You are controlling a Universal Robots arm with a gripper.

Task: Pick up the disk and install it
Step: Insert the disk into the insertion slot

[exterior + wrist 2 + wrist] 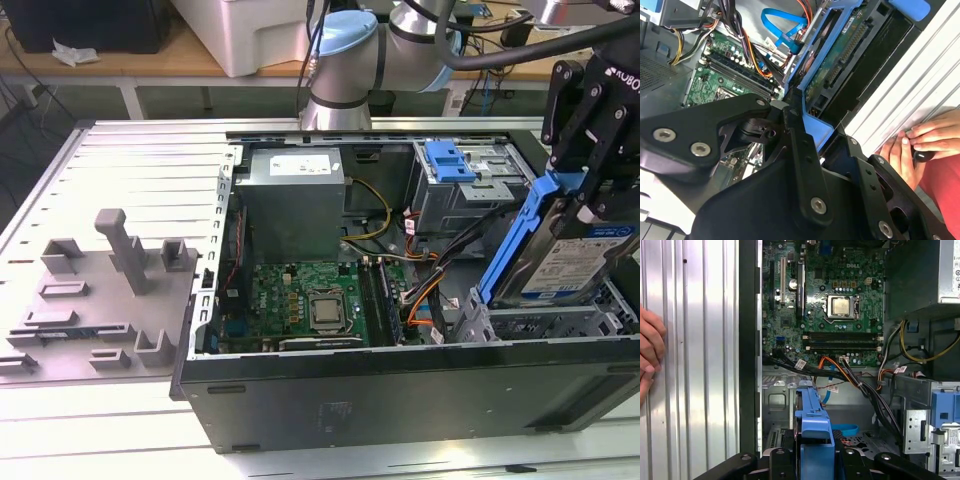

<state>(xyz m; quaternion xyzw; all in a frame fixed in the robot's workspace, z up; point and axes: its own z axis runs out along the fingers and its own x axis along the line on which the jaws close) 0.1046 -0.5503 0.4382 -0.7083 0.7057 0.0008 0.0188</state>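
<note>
Ribbed grey metal surface [120,170] carries an open black computer case [400,390] lying on its side, with a person's hand [649,347] on the ribs in the first wrist view. At the right edge of the exterior view the black claw [588,185] is pinching the upper end of the disk [575,255], a flat silver-metal drive with a white-and-blue label and a blue plastic carrier frame, held tilted above the grey metal bay [540,322] in the case's lower right corner. Pick-up looks done; installing is in hand, the disk not yet seated. Seating calls, I judge, for squaring the frame with the bay while clearing the black and orange cables [425,295] just beside it. Inside the case lie a green motherboard [300,300], a large grey power-supply box [295,205] and, upper right, a grey drive cage with a blue latch [450,160].
</note>
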